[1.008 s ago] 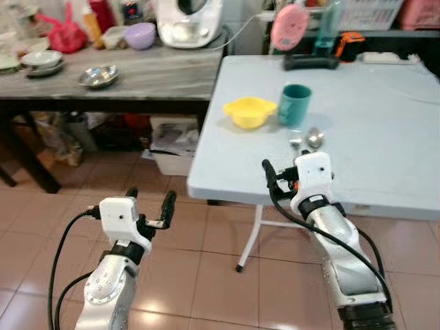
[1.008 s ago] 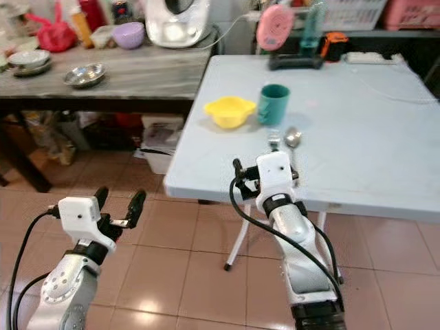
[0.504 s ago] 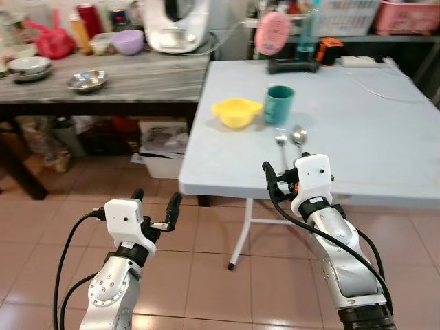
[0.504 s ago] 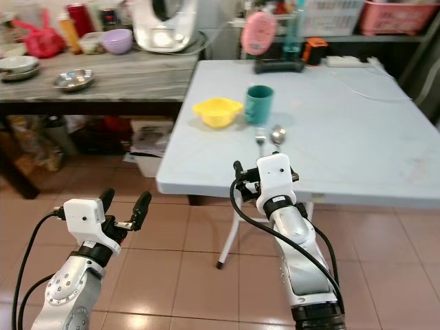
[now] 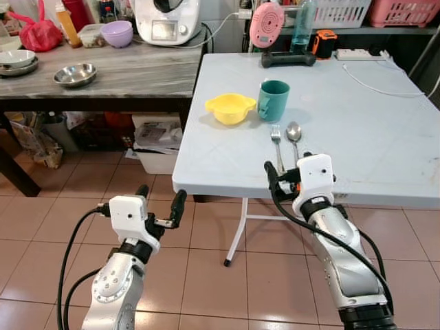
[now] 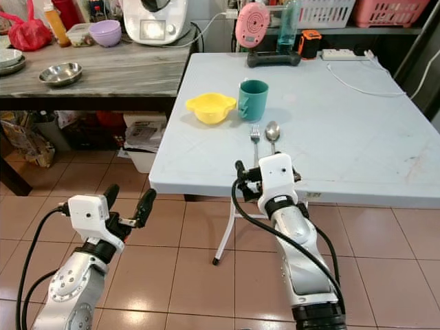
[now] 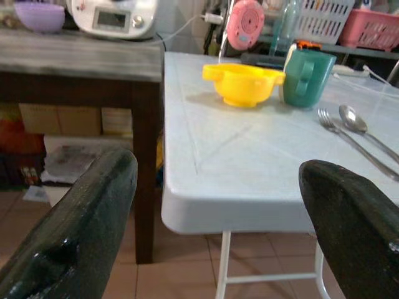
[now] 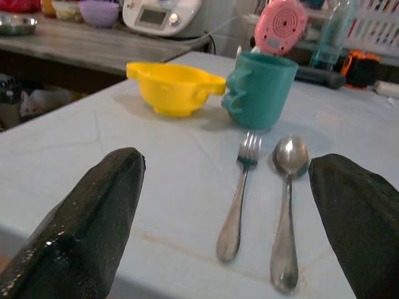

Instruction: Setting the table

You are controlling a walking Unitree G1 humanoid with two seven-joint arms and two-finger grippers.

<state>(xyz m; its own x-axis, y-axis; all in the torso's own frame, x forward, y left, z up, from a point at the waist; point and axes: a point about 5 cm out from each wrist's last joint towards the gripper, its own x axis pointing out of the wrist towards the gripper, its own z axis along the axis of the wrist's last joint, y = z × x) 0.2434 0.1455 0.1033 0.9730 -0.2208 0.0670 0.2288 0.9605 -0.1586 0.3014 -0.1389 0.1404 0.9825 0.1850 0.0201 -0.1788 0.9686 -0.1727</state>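
Observation:
On the pale blue table [image 5: 385, 137] stand a yellow bowl [image 5: 230, 108] and a teal mug [image 5: 273, 100] side by side. Just in front of the mug lie a fork [image 5: 277, 141] and a spoon [image 5: 294, 135], parallel to each other. My right gripper [image 8: 230, 205] is open and hovers at the table's front edge, a short way in front of the fork and spoon handles, holding nothing. Lower down, my left gripper [image 5: 161, 195] is open and empty over the tiled floor, left of the table's corner.
A dark side table [image 5: 137, 72] at the left carries metal bowls [image 5: 74, 73], a purple bowl [image 5: 115, 32] and a white appliance [image 5: 167, 18]. A pink fan [image 5: 267, 24], a bottle and a power strip [image 5: 359, 53] sit at the blue table's far edge. Boxes [image 5: 158, 134] lie under the side table.
The whole view has shifted and sharpened, so the camera has moved; the table now sits more centred. Both grippers hold the same open pose. Nothing on the table has moved.

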